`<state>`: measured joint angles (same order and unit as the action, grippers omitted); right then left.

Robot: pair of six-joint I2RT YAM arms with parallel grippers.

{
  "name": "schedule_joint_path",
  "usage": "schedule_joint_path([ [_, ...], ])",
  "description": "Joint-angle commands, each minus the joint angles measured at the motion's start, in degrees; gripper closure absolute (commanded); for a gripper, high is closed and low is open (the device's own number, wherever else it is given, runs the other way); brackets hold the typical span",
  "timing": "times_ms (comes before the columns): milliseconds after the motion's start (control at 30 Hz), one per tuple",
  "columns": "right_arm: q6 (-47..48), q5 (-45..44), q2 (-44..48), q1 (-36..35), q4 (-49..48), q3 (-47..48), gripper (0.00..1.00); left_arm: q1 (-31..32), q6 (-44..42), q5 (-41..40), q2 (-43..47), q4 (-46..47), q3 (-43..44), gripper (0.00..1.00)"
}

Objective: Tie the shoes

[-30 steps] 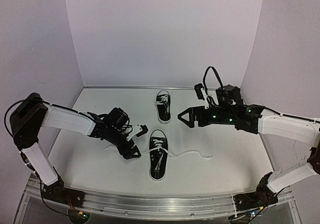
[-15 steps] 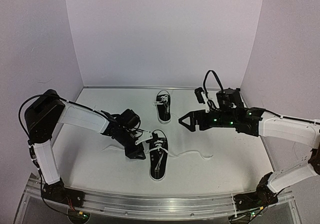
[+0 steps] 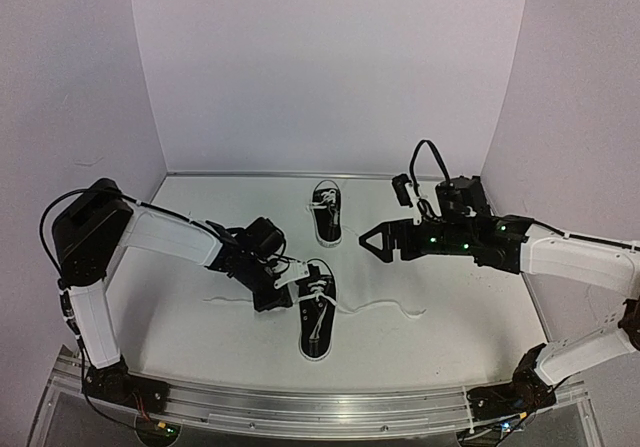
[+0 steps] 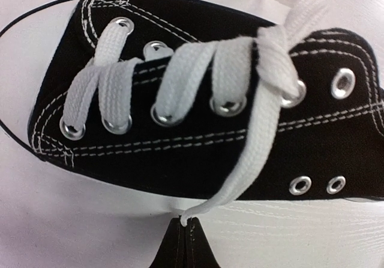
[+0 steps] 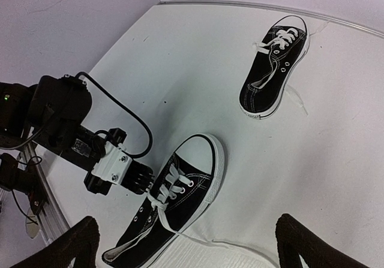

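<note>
The left gripper point(image 4: 185, 239) is seen with its fingers pressed together, and a white lace point(image 4: 240, 169) appears to be nipped partway along between them, just beside the near shoe point(image 3: 315, 319). That lace is drawn up from the pinch, across the black canvas, to the upper eyelets point(image 4: 228, 105). The shoe itself lies about mid-tabletop, a little toward the near edge, heel toward that edge, with the other lace tail point(image 3: 385, 307) trailed out over the tabletop point(image 3: 460, 317) toward the right edge. The right gripper point(image 3: 372, 240) is held with its jaws spread wide and nothing between them, above the right half of the tabletop and well apart from both shoes. The far shoe point(image 3: 326, 214) is set close to the back edge, near its middle, untouched. The lace is judged flat, soft and limp: no shape will be held by it, and a pinch this close to the shoe could be lost under a firm pull. A hold further out along the lace would be safer. The shoe is judged small and light, its canvas soft and its rubber edge stiffer, so it may well be dragged across the tabletop rather than the lace tightened. The trailing tail is best taken by the right gripper at mid-length.
</note>
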<state>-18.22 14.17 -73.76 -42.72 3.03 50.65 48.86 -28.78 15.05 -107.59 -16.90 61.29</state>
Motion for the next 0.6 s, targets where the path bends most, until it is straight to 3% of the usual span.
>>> schedule_joint_path([
  [0, -1.02, 0.32, 0.37, 0.09, -1.54, -0.27, 0.04, 0.36, 4.60, 3.00, 7.25, 5.91, -4.10, 1.00],
  [233, -2.21, 5.94, -4.53, 0.09, -3.81, 0.42, 0.19, 0.92, 8.83, 7.31, 13.00, 13.57, -8.10, 1.00],
  [567, -6.46, 15.02, -11.38, -0.23, -11.20, 0.55, 0.40, 2.05, 11.11, 8.42, 11.61, 18.44, -7.24, 1.00],
])
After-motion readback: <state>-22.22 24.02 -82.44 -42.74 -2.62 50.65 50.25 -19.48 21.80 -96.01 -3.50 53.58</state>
